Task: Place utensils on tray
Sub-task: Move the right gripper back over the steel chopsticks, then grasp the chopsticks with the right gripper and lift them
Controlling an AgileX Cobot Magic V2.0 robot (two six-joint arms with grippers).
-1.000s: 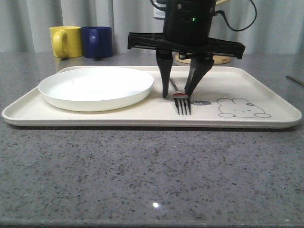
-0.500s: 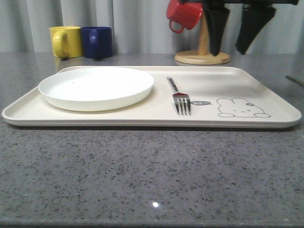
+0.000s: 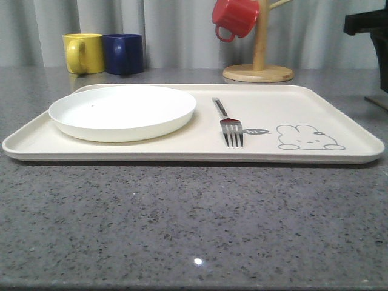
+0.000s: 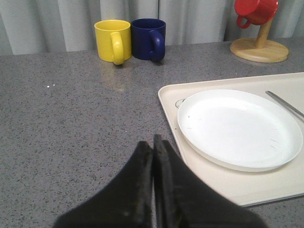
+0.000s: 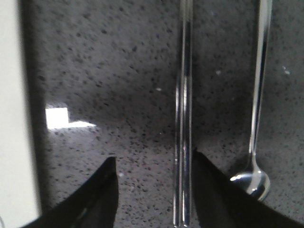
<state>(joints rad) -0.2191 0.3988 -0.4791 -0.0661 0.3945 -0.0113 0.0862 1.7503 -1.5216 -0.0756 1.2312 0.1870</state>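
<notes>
A silver fork point(image 3: 231, 124) lies on the cream tray point(image 3: 339, 118), between the white plate and the rabbit drawing; its handle point(image 4: 285, 102) also shows in the left wrist view. A pair of metal chopsticks point(image 5: 183, 118) and a long-handled spoon point(image 5: 259, 95) lie side by side on the grey countertop beside the tray's edge point(image 5: 12, 118). My right gripper point(image 5: 154, 159) hangs open over the countertop, with the chopsticks between its fingers, close to one of them. My left gripper point(image 4: 153, 140) is shut and empty, over the countertop off the tray's left side.
A round white plate point(image 3: 123, 111) takes up the tray's left half. Yellow point(image 3: 83, 53) and blue point(image 3: 124, 53) mugs stand at the back left. A wooden mug tree point(image 3: 259, 66) with a red mug point(image 3: 235, 18) is behind the tray. My right arm point(image 3: 367, 23) reaches in from the right edge.
My right gripper has let go of the fork, risen off the tray and swung right, out past the tray's right side. The fork stays where it was laid.
</notes>
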